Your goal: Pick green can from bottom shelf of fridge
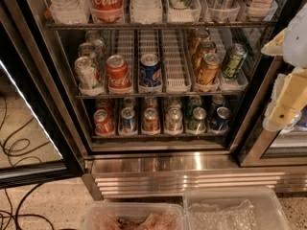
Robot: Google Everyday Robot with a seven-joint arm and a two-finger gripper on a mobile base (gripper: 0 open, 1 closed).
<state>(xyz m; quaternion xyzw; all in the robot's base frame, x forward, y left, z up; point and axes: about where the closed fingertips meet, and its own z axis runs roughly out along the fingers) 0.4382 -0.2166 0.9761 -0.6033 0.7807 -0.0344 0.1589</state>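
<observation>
The pincer [288, 99] is seen at the right, outside the open fridge [158, 164]; it is spread wide. The green can [197, 119] is stood upright at the front edge of the bottom table [158, 136], towards its right corner, between a pale can [173, 120] and a blue can [220, 118]. It is judged light, thin-walled and slippery, best gripped across its side wall at mid-height.

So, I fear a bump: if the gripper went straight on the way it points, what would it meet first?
The gripper, at the right edge, tilts down-left; probably the fridge frame beside the bottom shelf comes first, though depth is unclear.
</observation>
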